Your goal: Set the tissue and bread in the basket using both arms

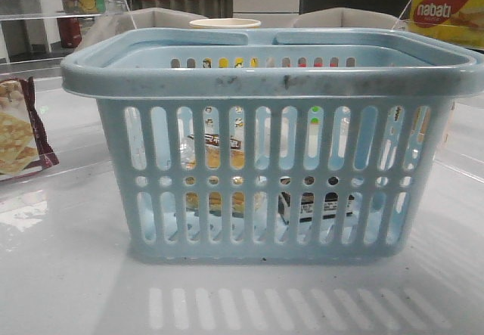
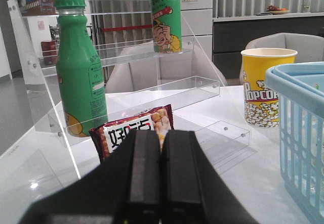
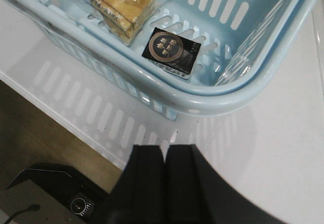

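basket (image 1: 265,85) | tissue (image 3: 171,51), bread (image 3: 123,4) inside | box (image 1: 448,11) (reads "nabati")

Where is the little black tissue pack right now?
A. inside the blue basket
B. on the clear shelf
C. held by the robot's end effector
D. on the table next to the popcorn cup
A: the right wrist view shows the tissue lying on the floor of the basket beside the bread, with no end effector touching it.

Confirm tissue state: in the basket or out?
In. The right wrist view shows the tissue lying flat on the basket floor beside the bread, and the front view shows it through the slots.
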Controlling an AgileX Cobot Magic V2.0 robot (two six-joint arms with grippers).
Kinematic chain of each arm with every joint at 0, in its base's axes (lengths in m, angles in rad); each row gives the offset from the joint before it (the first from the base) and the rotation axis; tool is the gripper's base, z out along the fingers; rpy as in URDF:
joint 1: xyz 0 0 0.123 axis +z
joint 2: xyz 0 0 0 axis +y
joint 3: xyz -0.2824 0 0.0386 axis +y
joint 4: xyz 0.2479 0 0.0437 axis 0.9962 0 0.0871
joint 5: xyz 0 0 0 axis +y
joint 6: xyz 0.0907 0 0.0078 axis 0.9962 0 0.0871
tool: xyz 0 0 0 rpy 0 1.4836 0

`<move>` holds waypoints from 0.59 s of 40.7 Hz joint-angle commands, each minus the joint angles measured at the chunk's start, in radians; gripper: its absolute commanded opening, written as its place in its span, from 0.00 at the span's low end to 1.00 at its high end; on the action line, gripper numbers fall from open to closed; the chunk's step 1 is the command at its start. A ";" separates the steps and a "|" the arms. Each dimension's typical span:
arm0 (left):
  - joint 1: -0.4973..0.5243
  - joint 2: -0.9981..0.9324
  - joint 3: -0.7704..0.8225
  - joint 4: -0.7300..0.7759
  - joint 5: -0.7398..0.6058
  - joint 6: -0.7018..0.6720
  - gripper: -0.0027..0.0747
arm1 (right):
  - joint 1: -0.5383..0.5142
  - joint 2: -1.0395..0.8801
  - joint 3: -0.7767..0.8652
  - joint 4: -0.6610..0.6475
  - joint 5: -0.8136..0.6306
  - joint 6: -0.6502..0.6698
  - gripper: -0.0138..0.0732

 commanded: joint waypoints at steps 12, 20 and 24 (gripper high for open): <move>-0.007 -0.017 -0.001 -0.003 -0.077 -0.011 0.15 | -0.001 -0.004 -0.027 -0.009 -0.053 -0.012 0.22; -0.007 -0.017 -0.001 -0.003 -0.077 -0.011 0.15 | -0.031 -0.047 -0.011 -0.035 -0.050 -0.012 0.22; -0.007 -0.017 -0.001 -0.003 -0.077 -0.011 0.15 | -0.099 -0.119 0.039 -0.047 -0.092 -0.012 0.22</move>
